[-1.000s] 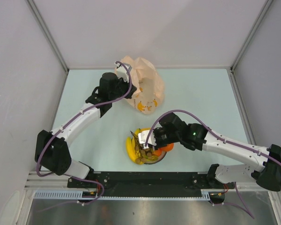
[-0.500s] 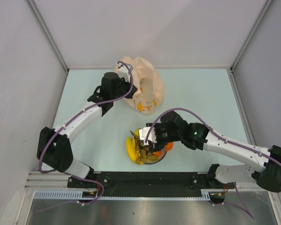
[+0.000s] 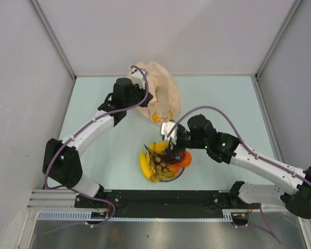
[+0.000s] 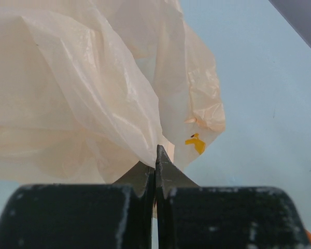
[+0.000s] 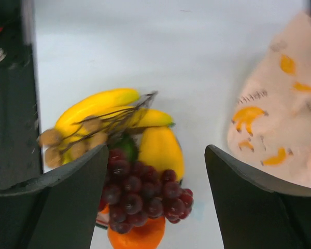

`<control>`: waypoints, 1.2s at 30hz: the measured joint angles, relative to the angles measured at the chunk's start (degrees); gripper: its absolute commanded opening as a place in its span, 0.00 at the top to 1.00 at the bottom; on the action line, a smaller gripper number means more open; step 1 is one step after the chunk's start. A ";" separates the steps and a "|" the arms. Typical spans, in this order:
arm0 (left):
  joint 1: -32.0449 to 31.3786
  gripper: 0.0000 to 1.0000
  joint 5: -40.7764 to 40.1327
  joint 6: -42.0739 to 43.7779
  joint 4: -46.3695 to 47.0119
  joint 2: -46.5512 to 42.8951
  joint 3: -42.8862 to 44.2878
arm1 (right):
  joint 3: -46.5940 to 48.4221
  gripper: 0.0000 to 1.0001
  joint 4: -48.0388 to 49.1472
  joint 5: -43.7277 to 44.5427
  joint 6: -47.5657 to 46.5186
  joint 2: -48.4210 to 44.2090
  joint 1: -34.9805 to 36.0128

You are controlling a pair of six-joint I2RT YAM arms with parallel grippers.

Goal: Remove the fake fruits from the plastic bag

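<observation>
Your fruits (image 5: pixel 137 179) lie heaped outside the bag (image 3: pixel 163 96) your left fingers (image 4: pixel 212 218) pinch shut; right fingers (image 5: pixel 249 207) spread empty; bag's inside hidden.

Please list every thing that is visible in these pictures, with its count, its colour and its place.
plastic bag: one, pale orange with yellow-orange marks, far middle of the table
banana bunch: one, yellow, in the fruit pile at the near middle
brownish grape bunch: one, brown, lying on the bananas
dark purple grape bunch: one, dark purple, middle of the pile
yellow fruit: one, yellow, beside the purple grapes
orange: one, orange, at the pile's edge
table: one, pale blue-green, under everything
left gripper: one, black, shut on a fold of the bag
right gripper: one, black, open above the pile, holding nothing
</observation>
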 measured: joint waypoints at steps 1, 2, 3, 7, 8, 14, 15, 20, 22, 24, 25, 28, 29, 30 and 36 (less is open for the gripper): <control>0.00 1.00 0.00 0.11 0.00 0.11 0.26 | 0.00 0.19 1.40 0.72 2.56 0.37 -1.68; 0.00 1.00 -0.04 0.37 -0.11 0.22 0.57 | 0.04 0.19 3.52 0.92 6.86 1.16 -5.38; 0.04 1.00 -0.13 0.63 -0.26 0.24 0.92 | 0.15 0.16 5.16 1.57 10.99 1.86 -9.07; 1.03 1.00 -0.46 1.95 -0.74 0.35 3.04 | 0.26 0.13 8.28 5.05 23.17 4.31 -23.69; 1.73 1.00 -0.42 2.14 -0.92 0.48 3.87 | 0.33 0.13 8.35 5.86 25.11 4.48 -26.38; 8.41 1.00 -2.40 4.35 -1.53 2.34 10.69 | 2.38 0.06 7.02 7.32 30.01 4.85 -37.31; 9.92 1.00 -3.04 4.46 -1.51 2.45 11.69 | 2.71 0.05 6.78 8.63 30.18 4.94 -37.97; 17.84 0.13 -5.55 4.96 -1.29 2.12 14.27 | 3.32 0.00 4.94 14.88 30.91 5.75 -38.12; 20.04 0.00 -5.33 5.29 -1.73 1.46 14.12 | 3.32 0.00 3.78 17.09 31.36 5.81 -38.12; 21.75 0.00 -4.63 5.44 -1.73 -0.24 12.68 | 3.34 0.00 2.84 19.02 31.67 5.84 -38.03; 22.03 0.00 -4.15 5.49 -1.68 -1.53 11.50 | 3.52 0.00 2.21 20.02 31.69 5.86 -37.92; 21.86 0.00 -1.51 5.60 -2.19 -6.51 7.50 | 5.05 0.00 -0.39 23.43 31.58 6.36 -36.89; 21.75 0.00 -0.66 5.75 -2.43 -8.39 6.19 | 5.44 0.00 -1.05 24.59 31.43 6.38 -36.41; 21.64 0.00 0.20 6.03 -2.80 -10.29 5.05 | 5.86 0.00 -2.03 25.92 31.28 6.32 -35.93; 21.62 0.00 3.26 9.75 -4.46 -20.85 -1.55 | 6.12 0.00 -6.47 29.42 31.28 4.57 -34.38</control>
